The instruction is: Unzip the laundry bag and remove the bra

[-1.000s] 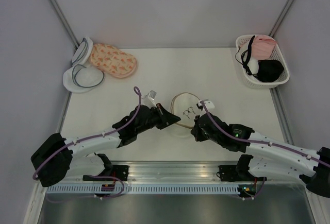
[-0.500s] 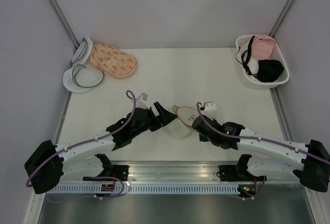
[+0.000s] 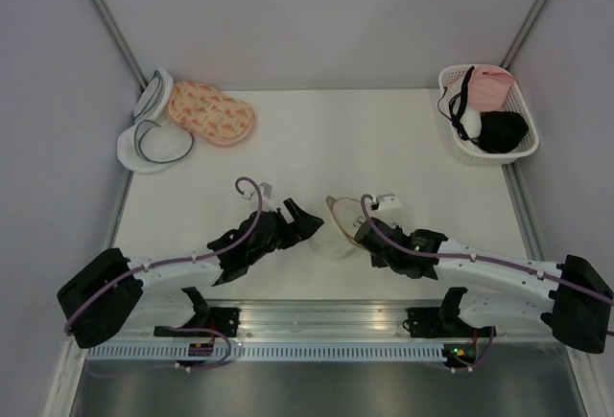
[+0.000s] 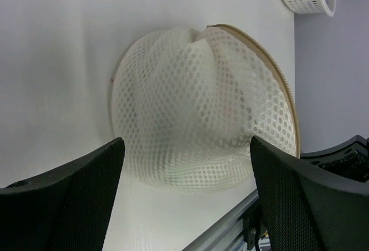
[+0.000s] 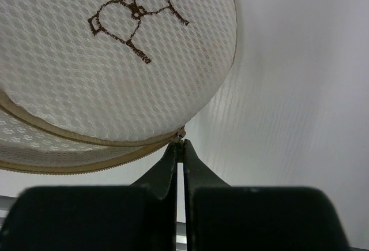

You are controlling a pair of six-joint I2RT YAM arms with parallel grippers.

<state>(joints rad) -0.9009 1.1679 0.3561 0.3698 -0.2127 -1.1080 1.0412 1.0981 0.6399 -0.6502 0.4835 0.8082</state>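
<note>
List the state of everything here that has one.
Bag, tipped up on its rim.
Left pincer, open, clear of bag.
Right pincer, shut on bag's rim.
Basket, holding garments.
Pink pouch, lying flat.

The laundry bag (image 3: 336,226) is a round white pouch of honeycomb mesh with a tan zip rim. It sits near the front middle of the table, tipped up on its edge instead of lying flat. Its domed side (image 4: 196,112) bulges to the left and has a soft dent near the top, with the toothed tan rim curving down its far edge. The flatter face (image 5: 115,49) is turned to the right and carries a small brown stitched outline of a bra. Below that face, two tan strips run along the rim with mesh between them and meet at one point. What is inside cannot be made out through the mesh.
</note>
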